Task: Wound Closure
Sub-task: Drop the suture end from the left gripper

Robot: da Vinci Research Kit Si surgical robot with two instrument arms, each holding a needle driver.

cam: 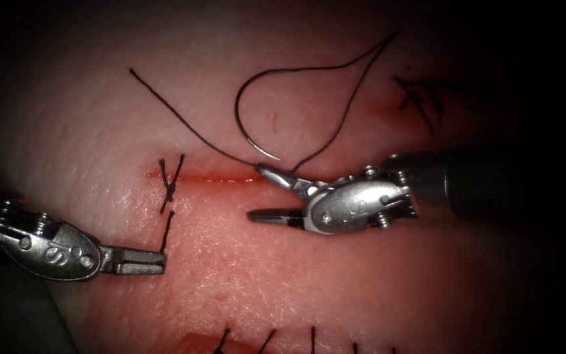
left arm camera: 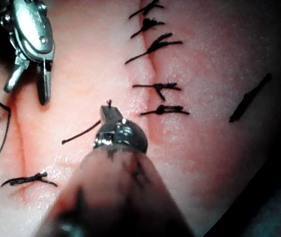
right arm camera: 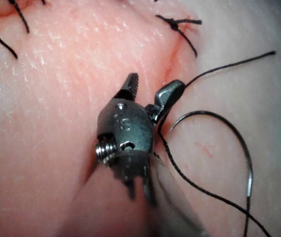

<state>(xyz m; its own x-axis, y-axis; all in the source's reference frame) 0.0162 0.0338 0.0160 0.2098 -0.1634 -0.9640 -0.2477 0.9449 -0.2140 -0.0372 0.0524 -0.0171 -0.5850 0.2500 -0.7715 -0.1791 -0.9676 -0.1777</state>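
The cut runs across the tissue, with one knotted stitch at its left end. The curved needle lies free on the tissue beyond the cut, not in it, held by neither tool. Its thread loops away and comes back to the cut beside my right tool, whose jaws stand open and hold nothing; one jaw touches the thread. My left tool, on the near left, is shut on a short cut end of thread; a tuft sticks out at its tip.
A row of finished stitches crosses another closed cut at the near edge, also seen as stitches. Dark thread stitches lie at the far right. Red fluid lines the cut. A long thread tail lies to the far left.
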